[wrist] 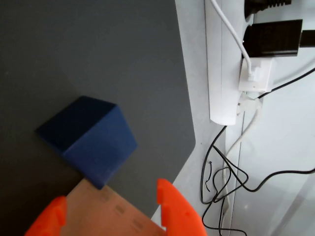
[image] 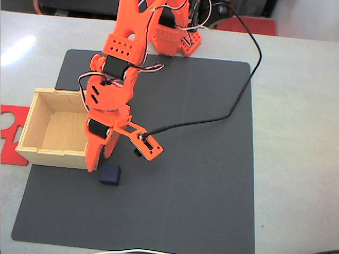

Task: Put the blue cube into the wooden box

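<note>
the tool point(image: 100, 161) hung unclenched beside the blue cube point(image: 110, 174), which looked light and rigid, best pinched across opposite flat faces.

Navy blue cube point(image: 110, 174), orange end effector point(image: 100, 159)

1. The blue cube point(image: 110, 174) is small, dark navy and matte. It rests flat on the dark grey mat point(image: 185, 174), just off the wooden box's near right corner in the fixed view.
2. The wooden box point(image: 50, 128) is square, open-topped light plywood with finger-jointed corners. It stands upright at the mat's left edge.
</note>
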